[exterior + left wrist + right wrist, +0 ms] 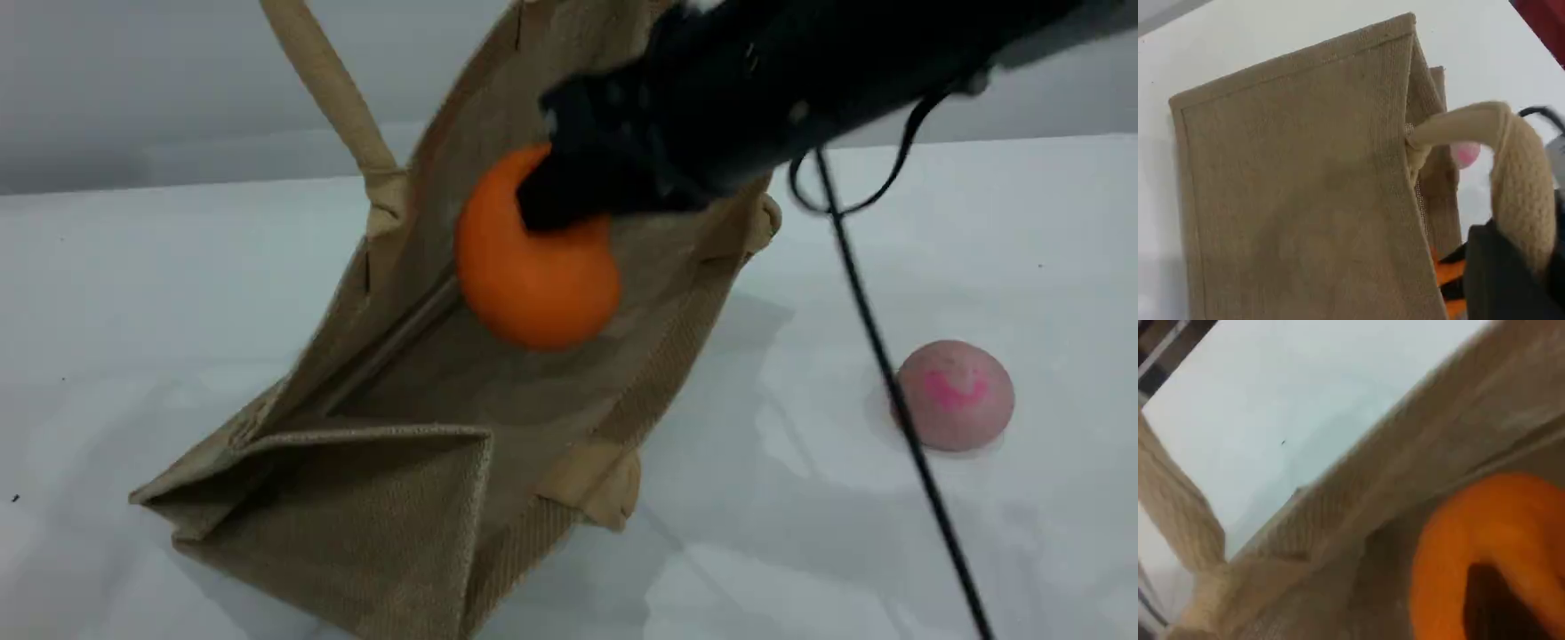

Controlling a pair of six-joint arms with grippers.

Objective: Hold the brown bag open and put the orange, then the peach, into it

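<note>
White bench [133, 293]: my right fingers [556, 200] grip the orange [533, 284] at the mouth of the brown bag [400, 498], frame centre; left fingers [1498, 280] clamp its handle [1521, 187].

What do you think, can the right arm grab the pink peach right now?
Probably not yet: the right gripper is shut on the orange at the brown bag. The peach sits alone on the table, so once the orange drops, the way looks free.

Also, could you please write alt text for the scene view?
The right gripper holds the orange in the open mouth of the brown bag, which lies tilted on the white table, one handle rising out of frame. The peach sits on the table, right of the bag.
</note>
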